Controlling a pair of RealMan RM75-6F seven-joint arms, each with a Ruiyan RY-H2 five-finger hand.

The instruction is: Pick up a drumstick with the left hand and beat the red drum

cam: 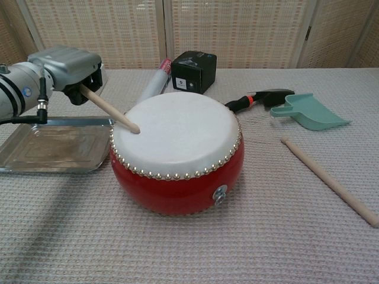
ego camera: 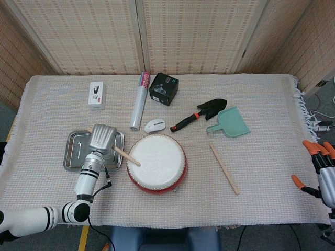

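Note:
The red drum (ego camera: pixel 157 162) (cam: pixel 177 148) with a white skin sits at the table's middle front. My left hand (ego camera: pixel 101 138) (cam: pixel 68 68) grips a wooden drumstick (ego camera: pixel 127 156) (cam: pixel 109 110) just left of the drum. The stick slants down to the right and its tip touches the left part of the skin. A second drumstick (ego camera: pixel 224 169) (cam: pixel 328 177) lies loose on the cloth right of the drum. My right hand (ego camera: pixel 324 175) with orange fingertips hangs at the table's right edge, fingers apart and holding nothing; the chest view does not show it.
A metal tray (ego camera: pixel 73 151) (cam: pixel 53 148) lies under my left hand. Behind the drum are a white mouse (ego camera: pixel 155 125), a rolled tube (ego camera: pixel 139 102), a black box (ego camera: pixel 164 88) (cam: pixel 194 71), a black trowel (ego camera: pixel 201 114) and a teal scoop (ego camera: pixel 230 123) (cam: pixel 311 112). A white box (ego camera: pixel 96 95) sits at the far left.

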